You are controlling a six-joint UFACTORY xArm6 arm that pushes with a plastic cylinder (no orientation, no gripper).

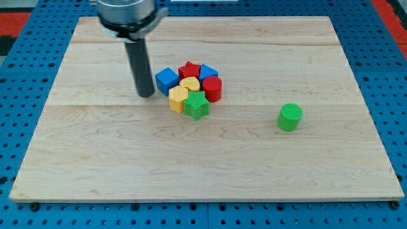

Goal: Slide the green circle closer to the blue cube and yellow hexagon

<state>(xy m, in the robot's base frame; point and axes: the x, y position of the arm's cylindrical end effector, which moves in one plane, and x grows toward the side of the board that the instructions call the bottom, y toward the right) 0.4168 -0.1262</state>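
Observation:
The green circle (290, 117) stands alone on the wooden board (95, 159), toward the view's right. The blue cube (166, 81) and the yellow hexagon (177, 99) sit at the left side of a tight cluster near the board's middle. My tip (146, 94) rests on the board just left of the blue cube, a small gap apart, and far to the left of the green circle.
The cluster also holds a red star (189, 69), a second blue block (208, 72), a yellow heart (190, 83), a red cylinder (212, 89) and a green star (197, 105). A blue pegboard (25, 70) surrounds the board.

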